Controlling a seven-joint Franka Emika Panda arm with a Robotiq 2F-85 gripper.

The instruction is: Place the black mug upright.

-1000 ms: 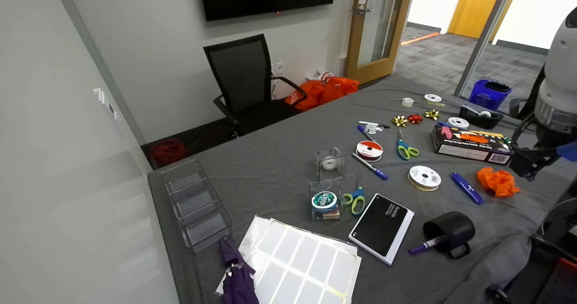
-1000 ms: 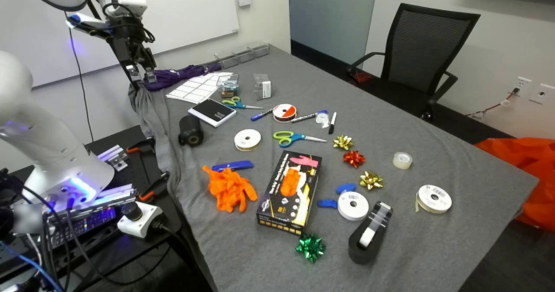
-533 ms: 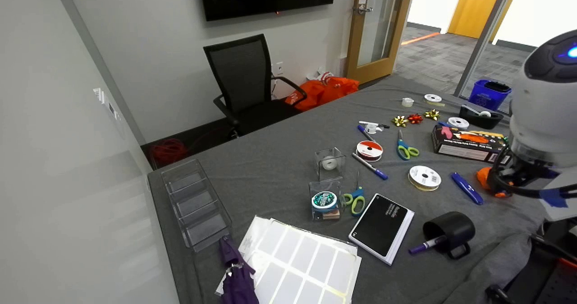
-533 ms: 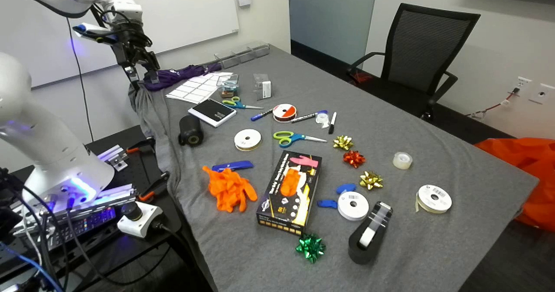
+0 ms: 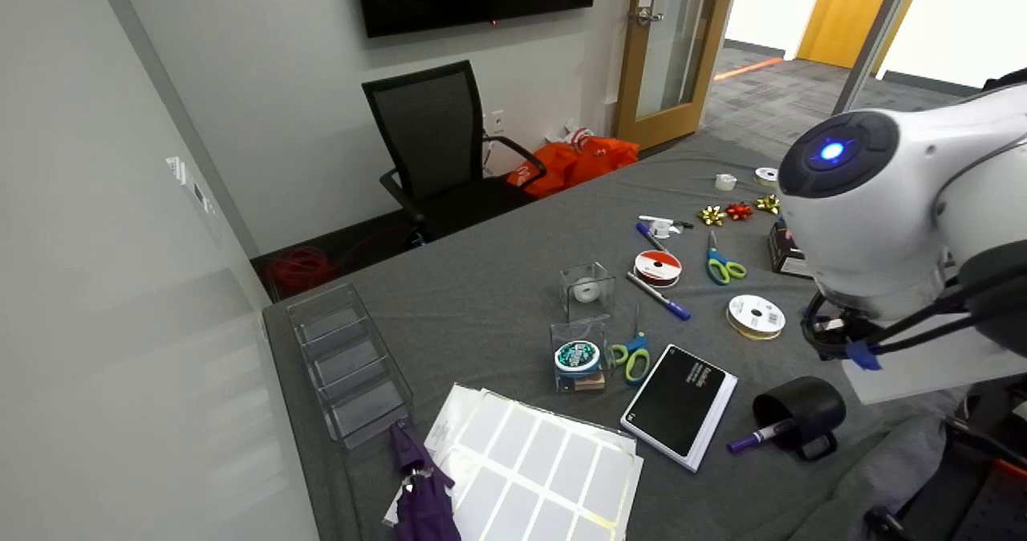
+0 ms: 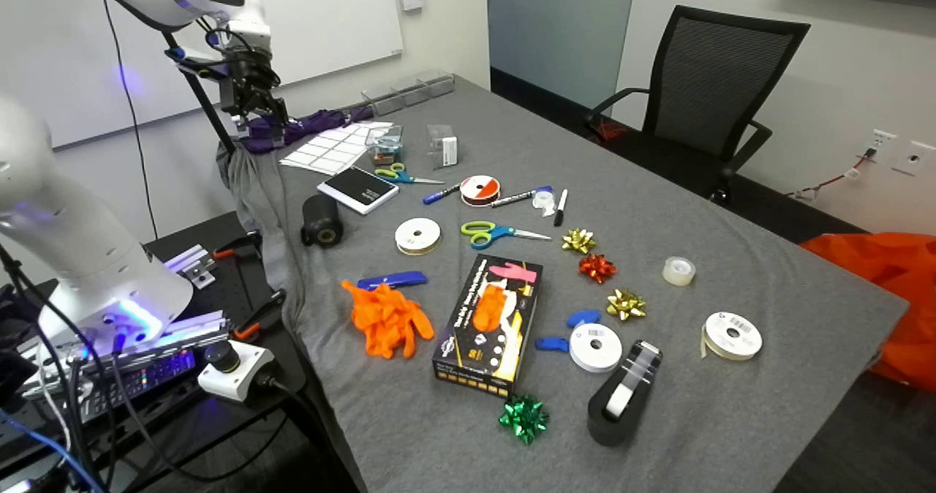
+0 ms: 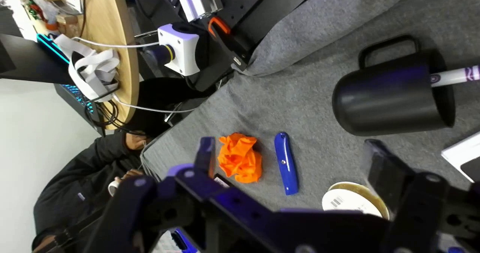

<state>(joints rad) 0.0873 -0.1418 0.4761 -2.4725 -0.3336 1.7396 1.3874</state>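
Black mug (image 7: 386, 95): lying on its side on the grey cloth-covered worktop (image 5: 497, 284).
Purple marker (image 5: 762, 435): partly inside the mug's mouth, its purple end sticking out.
Black notebook (image 5: 682, 400): flat, just beside the mug.
Gripper (image 7: 291, 148): above the worktop and apart from the mug, fingers spread wide.
Blue utility knife (image 7: 286, 164): near a crumpled orange glove (image 7: 240, 159).

- A black notebook (image 5: 679, 400) lying flat on the grey cloth (image 5: 481, 284), white sheets (image 5: 537, 477) just beside it.
- A purple umbrella (image 5: 425, 509), furled, at the sheets' edge.
- A glove box (image 6: 488, 325) with an orange glove (image 6: 386, 319) crumpled just beside it.
- A green bow (image 6: 524, 418) near a tape dispenser (image 6: 621, 399).
- Over by the wall (image 5: 554, 67), a black chair (image 5: 437, 128) and orange bags (image 5: 554, 164).
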